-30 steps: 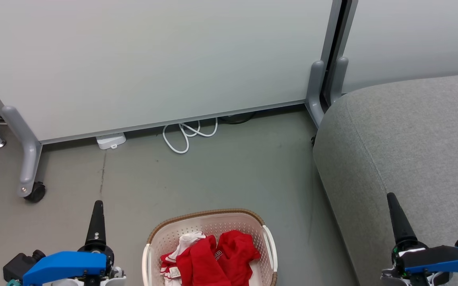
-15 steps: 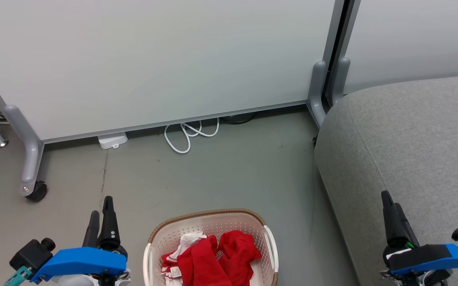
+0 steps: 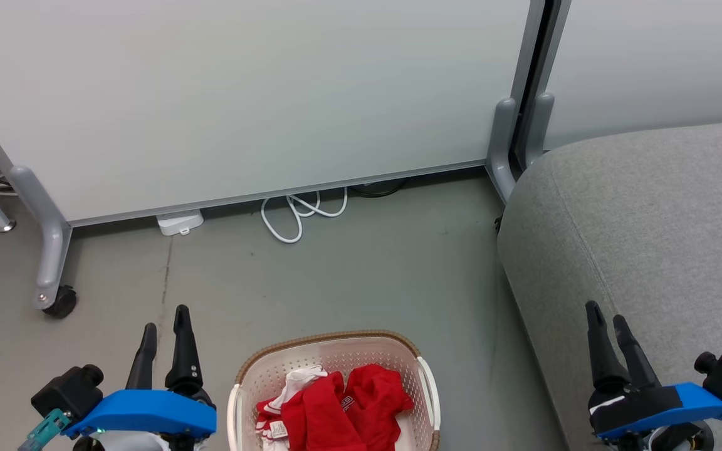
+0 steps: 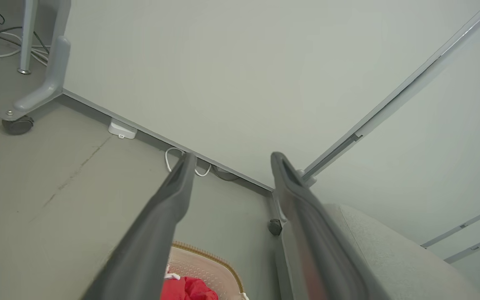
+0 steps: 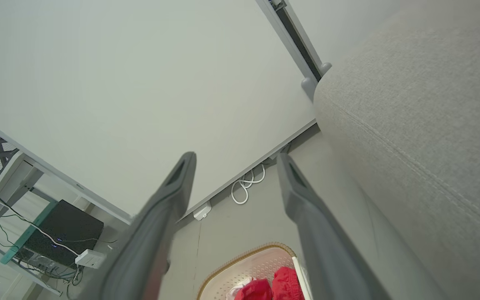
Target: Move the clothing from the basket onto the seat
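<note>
Head view: left end effector and right end effector flank the basket, fingers spread apart, holding nothing.

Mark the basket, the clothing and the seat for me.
basket [image 3: 336, 334], head view, on its brown far rim.
clothing [image 3: 323, 413], head view, on the red fabric.
seat [image 3: 662, 219], head view, on its bare grey top.
</note>
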